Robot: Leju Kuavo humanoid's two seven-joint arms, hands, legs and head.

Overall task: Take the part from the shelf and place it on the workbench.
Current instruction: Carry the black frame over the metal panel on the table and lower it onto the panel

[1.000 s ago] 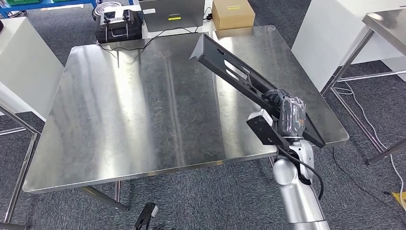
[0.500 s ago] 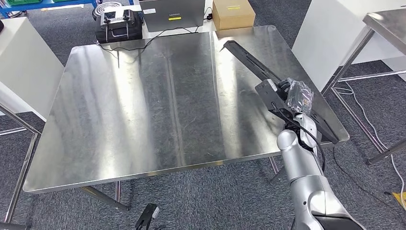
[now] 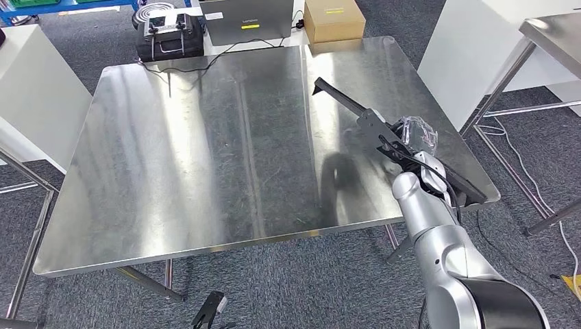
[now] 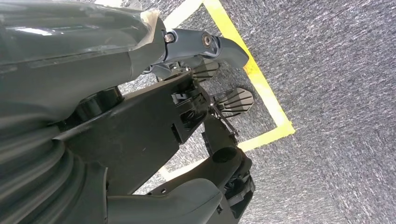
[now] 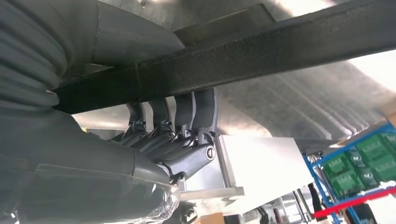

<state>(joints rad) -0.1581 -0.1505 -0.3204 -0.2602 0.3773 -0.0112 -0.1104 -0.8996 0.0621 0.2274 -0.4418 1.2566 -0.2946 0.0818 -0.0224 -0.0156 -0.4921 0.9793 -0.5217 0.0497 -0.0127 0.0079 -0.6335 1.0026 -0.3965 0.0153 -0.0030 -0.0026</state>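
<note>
A long black metal part [image 3: 340, 100] lies low along the right side of the steel workbench [image 3: 205, 157], its far end pointing toward the back and its near end at the front right corner. My right hand [image 3: 418, 140] grips it near the middle. In the right wrist view the fingers [image 5: 187, 112] wrap around the black bar [image 5: 280, 51]; whether the bar touches the tabletop I cannot tell. My left hand [image 4: 187, 107] hangs over grey carpet with its fingers apart and nothing in it.
Beyond the bench's far edge sit a black case [image 3: 168, 35], a laptop [image 3: 248, 19] and a cardboard box [image 3: 333, 18]. White cabinets stand at the left [image 3: 34, 82] and right [image 3: 473, 48]. A second steel table [image 3: 555, 31] stands at the far right.
The right hand has turned and lowered the part from a steep raised slant to a low, nearly flat line over the bench's right side.
</note>
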